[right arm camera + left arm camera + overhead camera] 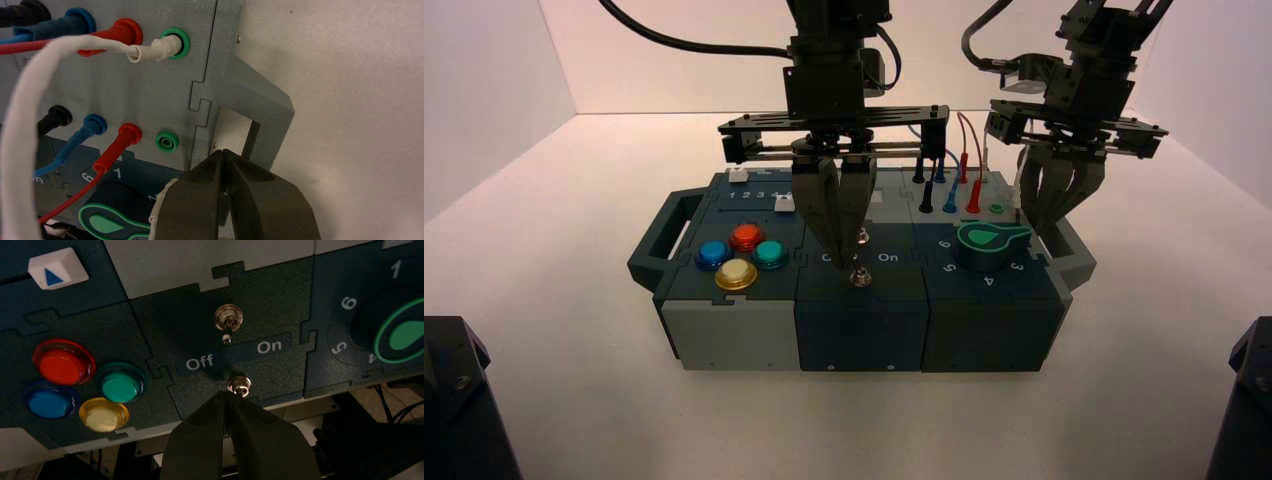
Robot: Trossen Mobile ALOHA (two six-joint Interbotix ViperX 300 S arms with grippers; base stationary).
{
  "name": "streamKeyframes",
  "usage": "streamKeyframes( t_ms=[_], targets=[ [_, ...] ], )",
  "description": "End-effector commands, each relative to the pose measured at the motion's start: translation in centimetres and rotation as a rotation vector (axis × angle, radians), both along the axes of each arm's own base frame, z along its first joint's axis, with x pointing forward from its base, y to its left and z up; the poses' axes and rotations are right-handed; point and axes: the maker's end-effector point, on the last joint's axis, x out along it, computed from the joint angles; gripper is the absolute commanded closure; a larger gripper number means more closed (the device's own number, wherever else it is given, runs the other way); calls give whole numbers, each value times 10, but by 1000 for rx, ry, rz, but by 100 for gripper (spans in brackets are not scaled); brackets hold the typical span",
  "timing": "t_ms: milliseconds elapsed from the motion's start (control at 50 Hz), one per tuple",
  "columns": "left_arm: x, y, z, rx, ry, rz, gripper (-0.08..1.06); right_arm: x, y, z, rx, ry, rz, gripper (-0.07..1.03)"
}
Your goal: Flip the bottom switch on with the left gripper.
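Note:
The bottom switch [239, 386] is a tiny silver toggle in the box's dark middle panel, just below the "Off / On" label [233, 354]; it also shows in the high view [861, 277]. A second toggle like it [228, 319] sits above the label. My left gripper [227, 395] is shut with nothing held, its tips together on the Off side of the bottom switch, touching or nearly touching it. In the high view the left gripper [842, 262] points down over the middle panel. My right gripper [1052, 215] hangs shut over the box's right handle [260, 107].
Red, blue, green and yellow buttons [85, 382] fill the box's left panel, below a white slider cap [56, 269]. The big green knob [990, 240] is on the right panel. Behind it, black, blue, red and white wires [107, 35] plug into sockets.

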Motion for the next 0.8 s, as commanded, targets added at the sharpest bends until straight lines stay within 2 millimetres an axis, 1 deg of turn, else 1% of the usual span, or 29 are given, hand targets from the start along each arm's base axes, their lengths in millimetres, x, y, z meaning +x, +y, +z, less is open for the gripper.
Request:
streamKeyframes(
  t_ms=[20, 320, 660, 800],
  targets=[
    [3, -15, 10, -38, -22, -12, 101, -9, 5, -4, -11, 13, 63, 99],
    [0, -20, 10, -41, -18, -21, 101, -9, 4, -5, -11, 14, 63, 99],
    [0, -39, 23, -79, -25, -36, 101, -11, 4, -6, -14, 24, 63, 99],
    [-3, -31, 19, -56, -24, -46, 101, -11, 4, -5, -13, 23, 63, 99]
  ],
)
